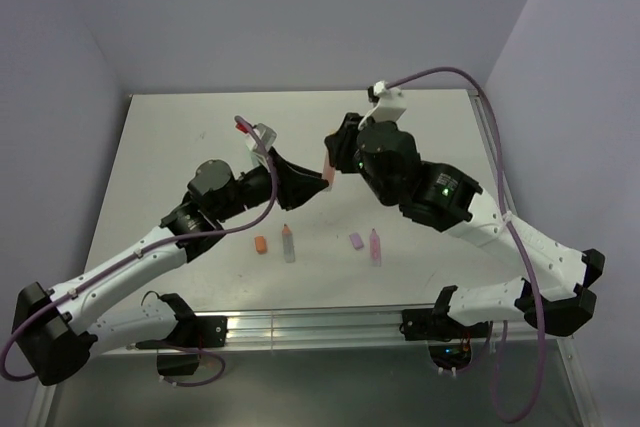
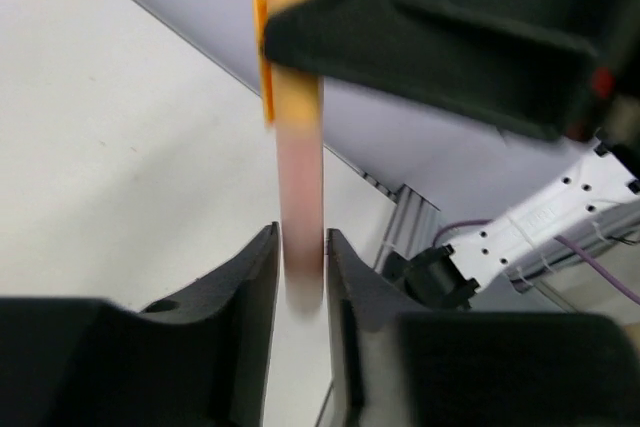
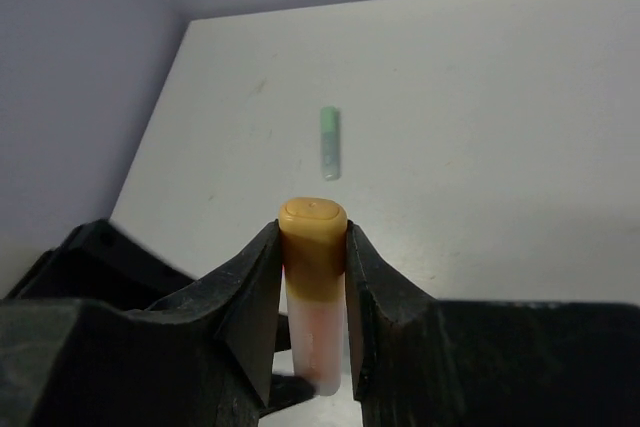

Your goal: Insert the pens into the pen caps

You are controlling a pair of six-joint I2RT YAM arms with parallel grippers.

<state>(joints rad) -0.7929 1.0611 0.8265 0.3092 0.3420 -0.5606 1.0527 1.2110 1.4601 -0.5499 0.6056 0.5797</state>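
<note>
Right end effector (image 3: 312,252) clamps the orange cap (image 3: 312,225) for seating; left end effector (image 2: 302,252) flanks the pen (image 2: 300,187), grip unclear.

This is a robot lab cell: a bare white desk (image 1: 170,147) lies beneath the left claw (image 1: 318,185) and right claw (image 1: 336,161), and plain lilac walls (image 1: 300,7) box it in beyond them and to either side. Nearer than the claws, an aluminium rail (image 1: 320,325) carries the arm bases (image 1: 440,319), and a purple cable (image 1: 445,74) arches past the right claw.
</note>
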